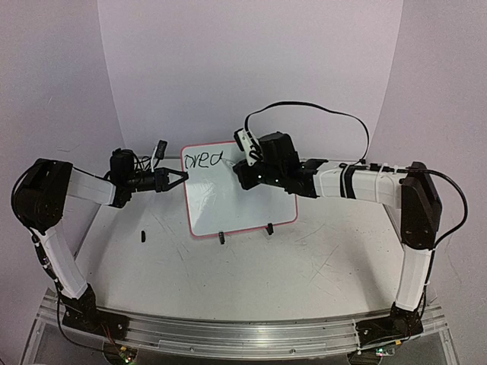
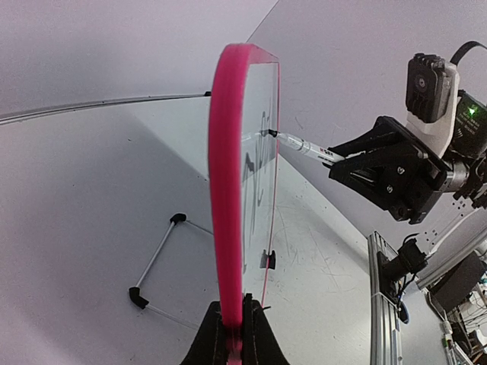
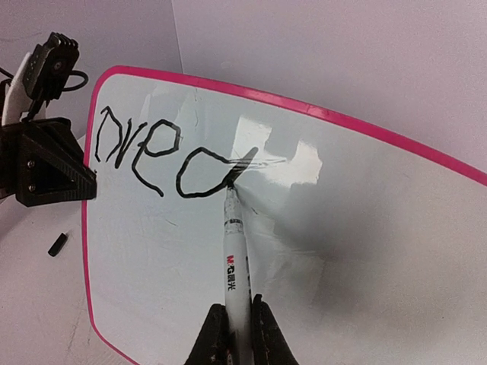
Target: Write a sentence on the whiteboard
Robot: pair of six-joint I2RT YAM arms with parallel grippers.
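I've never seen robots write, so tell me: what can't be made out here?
Top view: white marker pen hidden under the right gripper.
Left wrist view: black handwritten letters unreadable, pink-framed whiteboard seen edge-on.
Right wrist view: board's right end cut off by the picture edge.
Top view: small black piece on the white table too small to identify.

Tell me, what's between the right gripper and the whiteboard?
A white marker, gripped by the right gripper, tip on the whiteboard; clearest in the right wrist view.

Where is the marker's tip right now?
In the right wrist view, the marker, held by the right gripper, touches the whiteboard at the last letter of the sentence.
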